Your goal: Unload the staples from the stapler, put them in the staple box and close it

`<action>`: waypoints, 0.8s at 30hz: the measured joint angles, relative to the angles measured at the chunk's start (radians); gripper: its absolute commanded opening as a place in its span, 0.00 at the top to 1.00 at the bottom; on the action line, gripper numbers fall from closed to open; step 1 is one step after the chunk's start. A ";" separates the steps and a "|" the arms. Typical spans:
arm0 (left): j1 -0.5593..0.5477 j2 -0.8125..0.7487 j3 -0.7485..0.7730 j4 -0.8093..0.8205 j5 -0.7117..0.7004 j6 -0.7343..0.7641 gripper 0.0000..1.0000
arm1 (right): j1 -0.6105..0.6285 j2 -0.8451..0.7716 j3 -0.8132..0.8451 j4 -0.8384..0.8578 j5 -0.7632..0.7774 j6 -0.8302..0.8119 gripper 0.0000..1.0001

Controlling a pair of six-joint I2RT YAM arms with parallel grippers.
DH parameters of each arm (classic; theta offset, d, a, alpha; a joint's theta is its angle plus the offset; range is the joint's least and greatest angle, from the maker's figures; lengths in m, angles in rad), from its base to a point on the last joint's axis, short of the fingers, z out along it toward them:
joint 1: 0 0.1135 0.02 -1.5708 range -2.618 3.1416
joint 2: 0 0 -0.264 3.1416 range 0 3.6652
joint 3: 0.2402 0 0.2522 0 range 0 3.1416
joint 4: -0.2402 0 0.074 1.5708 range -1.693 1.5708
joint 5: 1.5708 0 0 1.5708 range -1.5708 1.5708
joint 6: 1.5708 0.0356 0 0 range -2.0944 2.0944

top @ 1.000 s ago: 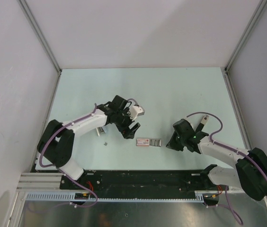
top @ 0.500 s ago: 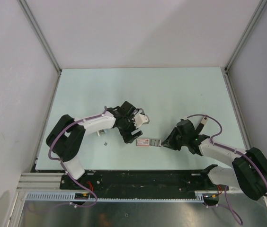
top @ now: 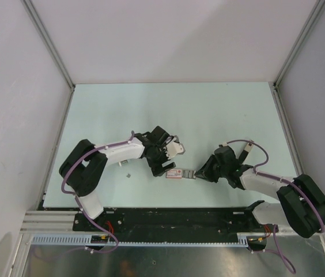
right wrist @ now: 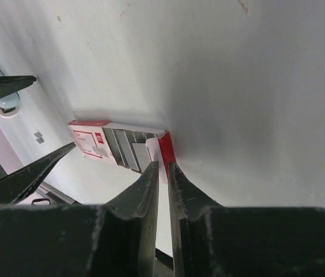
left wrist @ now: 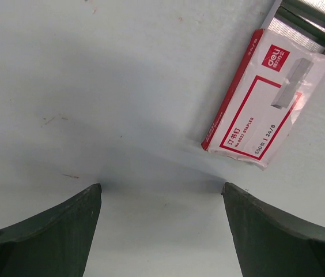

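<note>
Pale green table [top: 208, 109], white panel walls [top: 174, 34] on three sides, aluminium corner posts [top: 48, 43], even diffuse light

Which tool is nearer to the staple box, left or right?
Right. The right tool is closed on the staple box at its red end flap. The left tool is open, just short of the other end, not touching.

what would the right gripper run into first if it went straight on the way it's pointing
The right gripper would first meet the red end of the staple box, right at its tips. It may already be touching; depth is unclear.
</note>
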 measured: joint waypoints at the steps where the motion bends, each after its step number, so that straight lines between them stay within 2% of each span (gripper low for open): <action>1: -0.002 0.002 0.002 0.001 0.000 0.000 0.10 | 0.000 0.002 -0.001 0.004 0.000 0.000 0.86; 7: -0.011 0.010 0.014 0.001 -0.008 0.000 0.10 | 0.001 0.029 -0.005 0.039 -0.006 0.003 0.89; 24: -0.018 0.019 0.026 0.001 -0.015 0.000 0.10 | 0.017 0.038 -0.005 0.058 -0.017 0.002 0.89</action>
